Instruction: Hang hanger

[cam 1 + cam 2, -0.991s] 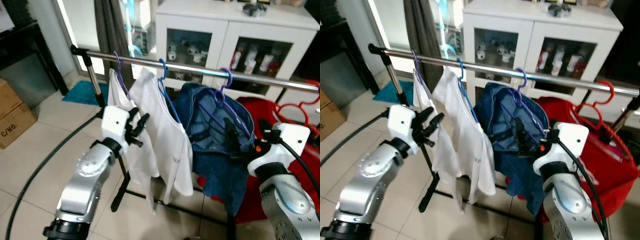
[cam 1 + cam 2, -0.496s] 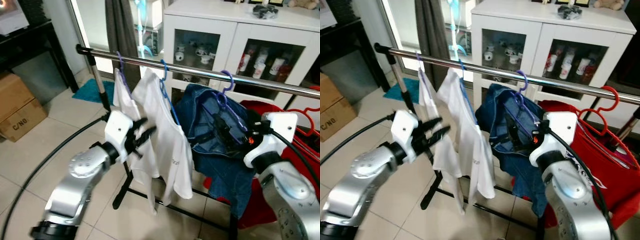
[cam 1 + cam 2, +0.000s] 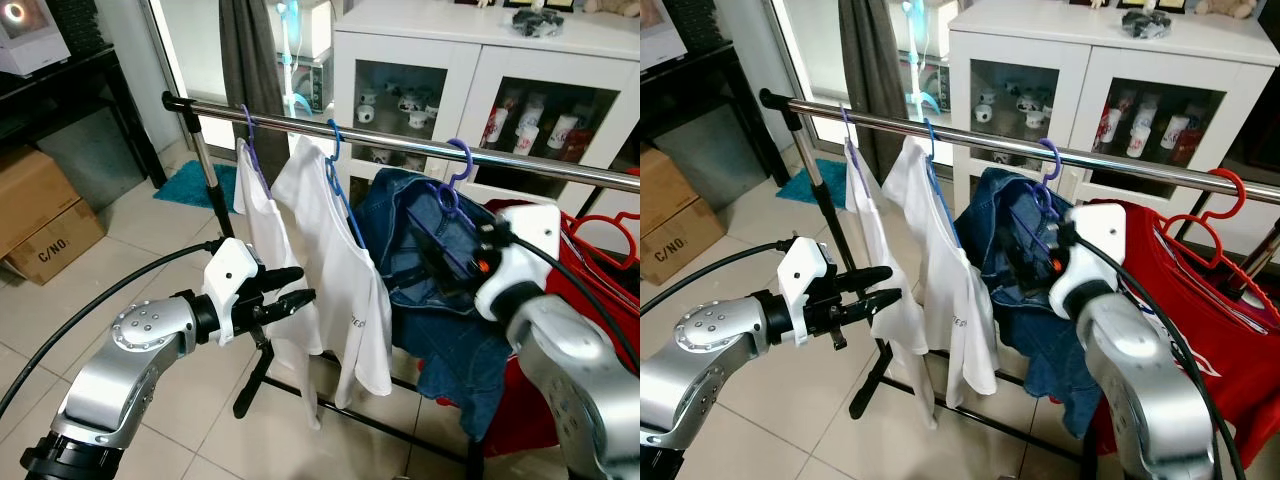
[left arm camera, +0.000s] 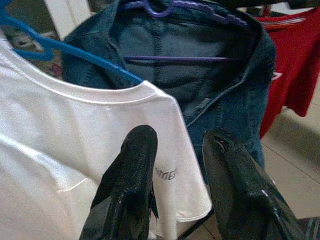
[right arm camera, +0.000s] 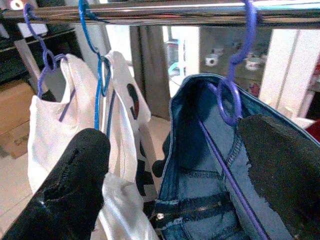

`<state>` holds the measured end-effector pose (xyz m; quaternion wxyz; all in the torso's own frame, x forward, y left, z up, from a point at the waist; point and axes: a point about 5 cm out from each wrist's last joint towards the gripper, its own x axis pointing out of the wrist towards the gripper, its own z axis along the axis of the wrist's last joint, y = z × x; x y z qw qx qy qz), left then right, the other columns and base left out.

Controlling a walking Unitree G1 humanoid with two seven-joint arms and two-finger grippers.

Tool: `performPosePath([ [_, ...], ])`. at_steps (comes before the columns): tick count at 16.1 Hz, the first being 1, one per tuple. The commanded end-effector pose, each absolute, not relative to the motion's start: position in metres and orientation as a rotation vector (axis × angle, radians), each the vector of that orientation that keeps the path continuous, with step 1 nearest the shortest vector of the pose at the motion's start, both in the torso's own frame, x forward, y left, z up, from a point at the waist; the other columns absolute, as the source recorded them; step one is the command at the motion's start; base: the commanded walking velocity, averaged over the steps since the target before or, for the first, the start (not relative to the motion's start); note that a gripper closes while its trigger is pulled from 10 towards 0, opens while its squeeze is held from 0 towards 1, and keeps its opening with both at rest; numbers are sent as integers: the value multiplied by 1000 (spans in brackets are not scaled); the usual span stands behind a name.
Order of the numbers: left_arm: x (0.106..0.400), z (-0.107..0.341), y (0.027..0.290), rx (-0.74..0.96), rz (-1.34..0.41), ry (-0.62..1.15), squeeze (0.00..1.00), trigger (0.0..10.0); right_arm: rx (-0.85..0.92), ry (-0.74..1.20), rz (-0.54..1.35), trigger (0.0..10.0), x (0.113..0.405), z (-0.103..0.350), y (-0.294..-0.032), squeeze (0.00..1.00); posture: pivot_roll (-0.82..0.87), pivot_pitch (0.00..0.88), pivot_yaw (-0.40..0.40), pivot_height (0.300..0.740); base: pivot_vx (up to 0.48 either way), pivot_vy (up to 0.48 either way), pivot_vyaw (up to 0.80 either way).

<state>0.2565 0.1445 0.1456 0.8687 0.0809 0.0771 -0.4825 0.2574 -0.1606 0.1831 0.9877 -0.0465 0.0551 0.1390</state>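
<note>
Purple hanger (image 3: 452,190) carrying the denim jacket (image 3: 430,270) hooks over the steel rail (image 3: 400,142), with the right gripper (image 5: 170,175) spread wide just below it, empty; in the right wrist view the hook sits between its two fingers (image 5: 75,170). At nine o'clock of the jacket hang two white shirts (image 3: 330,260) on a blue hanger (image 3: 335,175) and another purple one. The left gripper (image 3: 285,290) is parted and empty against the shirts. At three o'clock a red garment (image 3: 1200,300) hangs.
</note>
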Motion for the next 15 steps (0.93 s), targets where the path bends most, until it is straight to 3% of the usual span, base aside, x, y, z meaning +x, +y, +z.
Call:
performPosePath([
  [1, 255, 150, 142, 175, -1036, 148, 0, 10000, -104, 134, 314, 10000, 262, 183, -158, 0, -72, 35, 68, 740, 0, 0, 0],
  [15, 249, 152, 136, 151, -1070, 137, 0, 10000, -135, 180, 371, 10000, 316, 186, -167, 0, -52, 32, 43, 740, 0, 0, 0],
])
